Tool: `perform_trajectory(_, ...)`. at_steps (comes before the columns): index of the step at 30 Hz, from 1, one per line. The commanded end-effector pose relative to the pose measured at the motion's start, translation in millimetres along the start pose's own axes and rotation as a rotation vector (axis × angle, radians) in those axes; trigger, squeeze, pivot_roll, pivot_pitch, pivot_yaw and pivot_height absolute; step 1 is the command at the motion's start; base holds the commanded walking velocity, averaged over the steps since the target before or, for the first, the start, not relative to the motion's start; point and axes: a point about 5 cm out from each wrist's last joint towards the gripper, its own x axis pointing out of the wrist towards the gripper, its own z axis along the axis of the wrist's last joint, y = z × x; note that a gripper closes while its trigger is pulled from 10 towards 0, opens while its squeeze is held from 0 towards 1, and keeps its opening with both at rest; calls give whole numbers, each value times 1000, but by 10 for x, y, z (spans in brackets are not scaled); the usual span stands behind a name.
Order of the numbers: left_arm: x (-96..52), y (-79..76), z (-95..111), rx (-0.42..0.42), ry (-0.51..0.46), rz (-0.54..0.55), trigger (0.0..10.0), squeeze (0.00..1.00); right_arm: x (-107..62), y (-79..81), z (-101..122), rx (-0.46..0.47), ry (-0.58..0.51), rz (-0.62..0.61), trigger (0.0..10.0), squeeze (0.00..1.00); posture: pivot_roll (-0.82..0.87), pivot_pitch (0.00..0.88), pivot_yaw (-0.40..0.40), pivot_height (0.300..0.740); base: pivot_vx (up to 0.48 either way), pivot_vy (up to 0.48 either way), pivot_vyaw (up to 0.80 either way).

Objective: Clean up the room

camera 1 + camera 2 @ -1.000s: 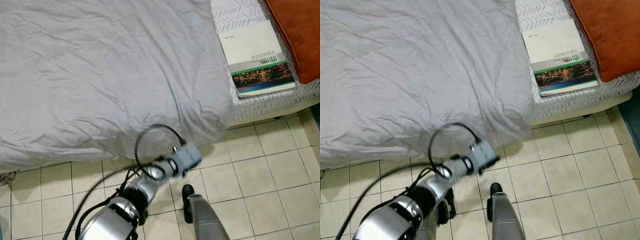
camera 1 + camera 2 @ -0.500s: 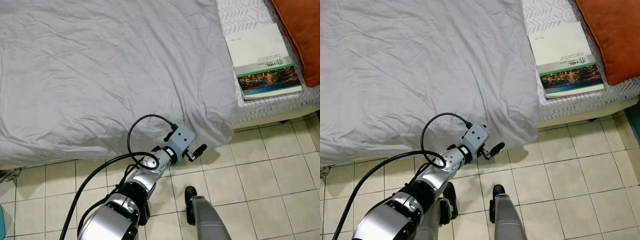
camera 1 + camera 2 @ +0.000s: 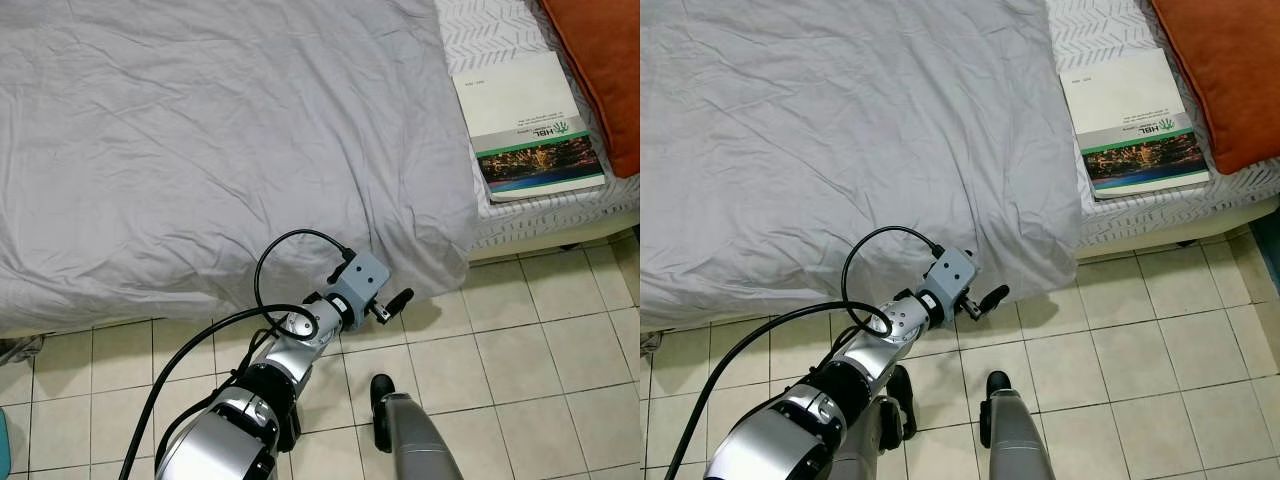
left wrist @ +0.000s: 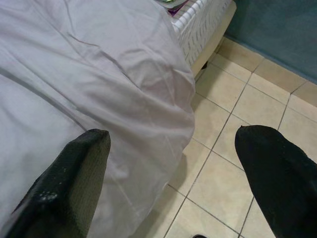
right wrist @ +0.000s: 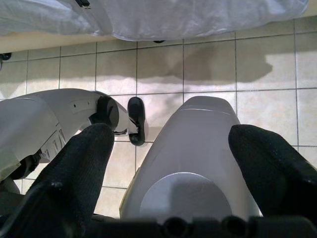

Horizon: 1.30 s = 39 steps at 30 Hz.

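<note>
While you held the robot at the bedside, the scene listed as follows.

1. Grey bedsheet [image 3: 220,150]: it lay creased across the bed from 9 to 12 o'clock of the head view, its corner drooping over the mattress edge toward the tiled floor [image 3: 520,350].
2. Book [image 3: 525,125]: it had a white cover with a green band and a landscape photo, and lay flat at 2 o'clock on the patterned white mattress [image 3: 480,30], just beside the sheet's edge.
3. Orange cushion [image 3: 605,70]: it sat at the far 2 o'clock corner, its edge close beside the book, with a narrow gap between them.
4. Left gripper [image 4: 173,168]: your left arm reached forward at 6 o'clock, low, near the hanging sheet corner. Its fingers [image 4: 69,183] stood spread wide apart with nothing between them, sheet behind one and floor tile behind the other.
5. Right gripper [image 5: 171,168]: it pointed down at the floor beside the robot's own leg, fingers parted and empty.
6. Black cable [image 3: 265,290]: it looped above the left wrist.
</note>
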Motion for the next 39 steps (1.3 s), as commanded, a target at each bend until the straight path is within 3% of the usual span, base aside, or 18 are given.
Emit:
perform_trajectory(1,254,-945,301,-197,-106,-177,10000,1000,-61,36,-113,17,66,6,10000,0,-328,547,120,740,0,0,0)
perform_trajectory(39,254,-945,301,-197,-106,-177,10000,1000,-61,36,-113,17,66,6,10000,0,-328,547,120,740,0,0,0)
